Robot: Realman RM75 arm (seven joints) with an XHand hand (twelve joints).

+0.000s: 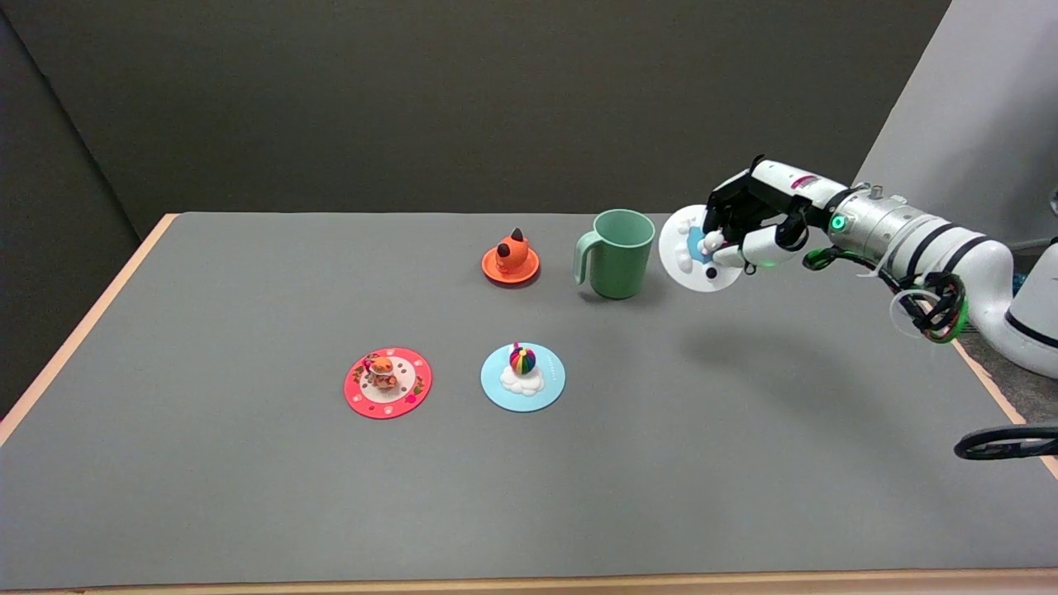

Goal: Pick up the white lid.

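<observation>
A wide grey counter (pixel 248 496) with a pale wooden edge fills most of the view, backed by a dark wall.

The white right arm (pixel 926 248) reaches in from the right side, with a green light glowing at its wrist and a loop of cable hanging below it. Its shadow falls on the counter underneath.

A mint-green mug (pixel 616 254) stands upright near the far middle of the counter, its handle turned to the left.

The right hand (pixel 748 227), black and white, hangs in the air just to the right of the mug. Its fingers are closed around the small knob of the white lid (pixel 686 260), pinching it.

The white lid is off the counter, held tilted so that its face turns towards the hand and the camera. A blue patch shows at its middle, partly hidden by the fingers. Its left rim lies close beside the mug; whether the two touch cannot be told.

In the near middle lie two more lids, flat on the counter: a red lid (pixel 388 383) with a small orange figure on it, and just to its right a light blue lid (pixel 522 377) with a rainbow-striped ball on a white cloud.

An orange lid (pixel 511 263), the smallest, lies to the left of the mug, topped by an orange figure with dark ears.
</observation>
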